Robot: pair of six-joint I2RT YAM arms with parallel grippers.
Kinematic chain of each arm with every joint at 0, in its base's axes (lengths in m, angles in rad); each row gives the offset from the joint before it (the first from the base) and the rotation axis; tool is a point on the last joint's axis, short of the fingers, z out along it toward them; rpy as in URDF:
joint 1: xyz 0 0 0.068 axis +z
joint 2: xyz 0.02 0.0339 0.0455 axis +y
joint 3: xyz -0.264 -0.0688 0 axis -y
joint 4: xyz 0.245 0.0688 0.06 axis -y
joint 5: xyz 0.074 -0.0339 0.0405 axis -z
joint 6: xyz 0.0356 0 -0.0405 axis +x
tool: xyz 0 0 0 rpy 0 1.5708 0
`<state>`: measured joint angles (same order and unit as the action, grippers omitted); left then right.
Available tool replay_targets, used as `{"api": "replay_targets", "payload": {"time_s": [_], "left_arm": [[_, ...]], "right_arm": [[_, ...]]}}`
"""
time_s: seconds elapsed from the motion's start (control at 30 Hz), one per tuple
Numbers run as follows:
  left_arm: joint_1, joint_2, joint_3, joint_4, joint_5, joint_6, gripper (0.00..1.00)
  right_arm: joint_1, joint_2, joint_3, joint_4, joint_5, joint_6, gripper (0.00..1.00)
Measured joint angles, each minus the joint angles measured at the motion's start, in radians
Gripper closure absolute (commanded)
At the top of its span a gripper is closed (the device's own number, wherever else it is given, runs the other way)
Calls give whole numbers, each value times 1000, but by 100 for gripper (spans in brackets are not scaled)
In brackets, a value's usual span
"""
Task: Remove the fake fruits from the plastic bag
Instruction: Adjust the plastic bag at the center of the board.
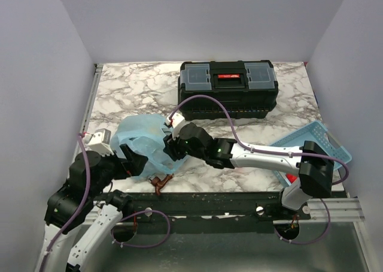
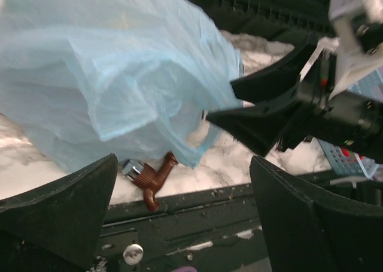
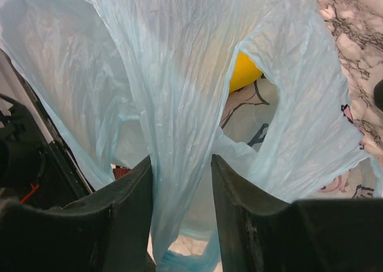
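The light-blue plastic bag (image 1: 142, 141) lies bunched on the marble table, left of centre. My right gripper (image 1: 170, 145) is at its right side. In the right wrist view my right gripper (image 3: 181, 182) is closing on a strip of the plastic bag (image 3: 179, 104). The yellow fruit (image 3: 244, 72) shows through the bag's opening. The grapes and the dark fruit are hidden. My left gripper (image 1: 135, 164) is at the bag's near-left edge. In the left wrist view it (image 2: 185, 218) is wide open and empty, below the plastic bag (image 2: 108, 74).
A small brown piece with a silver end (image 1: 160, 182) lies at the table's front edge, also in the left wrist view (image 2: 152, 179). A black toolbox (image 1: 227, 89) stands at the back. A light-blue basket (image 1: 320, 141) sits at the right.
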<state>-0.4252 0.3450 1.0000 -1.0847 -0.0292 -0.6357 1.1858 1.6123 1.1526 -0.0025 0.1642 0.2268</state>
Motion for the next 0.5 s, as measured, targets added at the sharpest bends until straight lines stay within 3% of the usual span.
{"api": "replay_targets", "payload": {"time_s": [0.07,0.27,0.5], "left_arm": [[0,-24,-77,9,50,-27,7],[0,-109,-338,165,217,-138,11],[0,-69,-405,307,180,-158,27]], "right_arm": [[0,0,8,0,7,9,72],[0,0,89,-46,6,27,89],[0,-10,98,-56,2,54,99]]}}
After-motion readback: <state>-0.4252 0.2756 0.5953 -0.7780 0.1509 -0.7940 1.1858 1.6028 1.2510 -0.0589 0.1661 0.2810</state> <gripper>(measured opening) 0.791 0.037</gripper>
